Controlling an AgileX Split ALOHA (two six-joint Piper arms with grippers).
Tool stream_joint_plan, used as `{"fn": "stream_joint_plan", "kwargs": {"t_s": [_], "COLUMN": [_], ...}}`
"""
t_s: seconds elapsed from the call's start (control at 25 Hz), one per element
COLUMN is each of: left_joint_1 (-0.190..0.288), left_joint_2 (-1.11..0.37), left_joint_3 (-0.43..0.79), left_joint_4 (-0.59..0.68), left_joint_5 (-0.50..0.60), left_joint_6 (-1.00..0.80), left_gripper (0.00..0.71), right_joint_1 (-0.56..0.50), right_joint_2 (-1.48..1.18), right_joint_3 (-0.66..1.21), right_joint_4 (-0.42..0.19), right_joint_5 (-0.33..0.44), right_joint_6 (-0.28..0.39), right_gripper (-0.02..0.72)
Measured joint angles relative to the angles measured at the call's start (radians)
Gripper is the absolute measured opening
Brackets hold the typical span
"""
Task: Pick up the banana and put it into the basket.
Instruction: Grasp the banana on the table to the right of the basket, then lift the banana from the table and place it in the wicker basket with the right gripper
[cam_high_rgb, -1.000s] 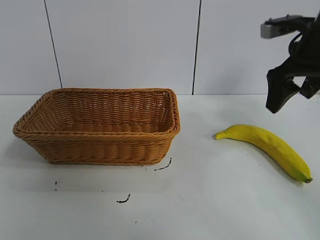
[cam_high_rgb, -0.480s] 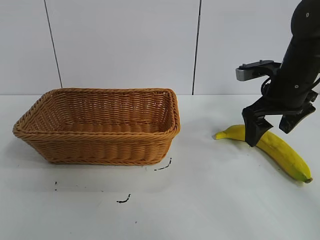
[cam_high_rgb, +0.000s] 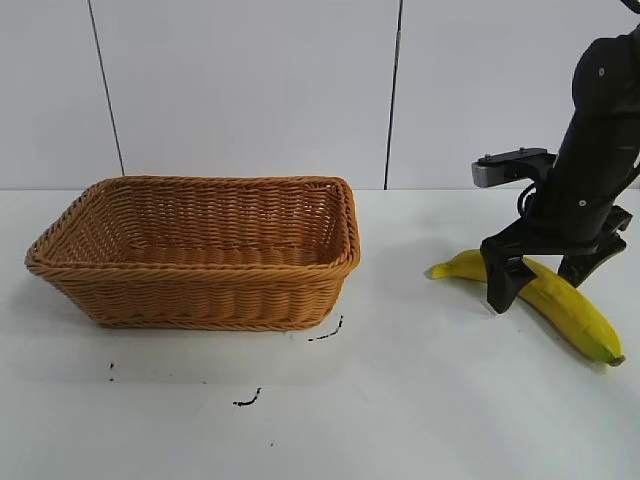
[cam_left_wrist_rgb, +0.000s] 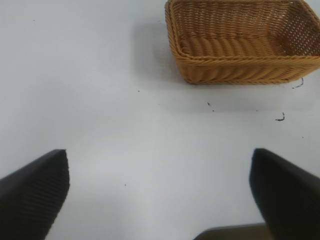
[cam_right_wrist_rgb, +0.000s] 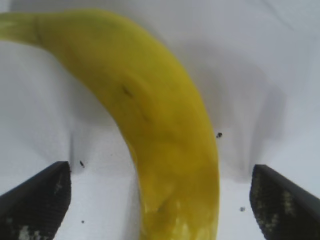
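Observation:
The yellow banana (cam_high_rgb: 560, 302) lies on the white table at the right, stem end toward the basket. My right gripper (cam_high_rgb: 540, 285) is open and low over its middle, one finger on each side, not closed on it. In the right wrist view the banana (cam_right_wrist_rgb: 160, 130) runs between the two black fingertips (cam_right_wrist_rgb: 37, 200), with gaps on both sides. The orange-brown wicker basket (cam_high_rgb: 195, 300) stands at the left, with nothing inside; it also shows in the left wrist view (cam_left_wrist_rgb: 240, 65). My left gripper (cam_left_wrist_rgb: 160, 195) is open and empty over bare table, out of the exterior view.
The white table (cam_high_rgb: 400, 400) carries a few small black marks (cam_high_rgb: 247, 400) in front of the basket. A white panelled wall stands behind.
My right gripper came down from high at the right to straddle the banana, then sank a little lower. The banana and basket have not moved.

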Motion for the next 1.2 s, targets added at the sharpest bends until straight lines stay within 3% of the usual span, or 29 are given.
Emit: {"fn": "stream_joint_plan", "kwargs": {"t_s": [0.08,0.12,0.52,0.64,0.8,0.92,1.2], "left_joint_1": [0.000,0.000,0.000,0.000,0.000,0.000,0.000], "left_joint_2": [0.000,0.000,0.000,0.000,0.000,0.000,0.000], "left_joint_3": [0.000,0.000,0.000,0.000,0.000,0.000,0.000], "left_joint_4": [0.000,0.000,0.000,0.000,0.000,0.000,0.000], "left_joint_5": [0.000,0.000,0.000,0.000,0.000,0.000,0.000], "left_joint_6": [0.000,0.000,0.000,0.000,0.000,0.000,0.000], "left_gripper": [0.695,0.695,0.695,0.695,0.695,0.695,0.695], "right_joint_1": [0.000,0.000,0.000,0.003,0.003,0.022,0.158], "right_joint_2": [0.000,0.000,-0.128,-0.200,-0.216,-0.207,-0.074], "right_joint_3": [0.000,0.000,0.000,-0.039,-0.190,-0.307,-0.582], "right_joint_4": [-0.008,-0.012,-0.034,-0.035,-0.011,-0.002,-0.030], "right_joint_5": [0.000,0.000,0.057,0.131,0.304,0.391,0.479], "right_joint_6": [0.000,0.002,0.000,-0.014,-0.035,-0.046,-0.093], "right_gripper": [0.334,0.317,0.319,0.319,0.319,0.319,0.319]}}
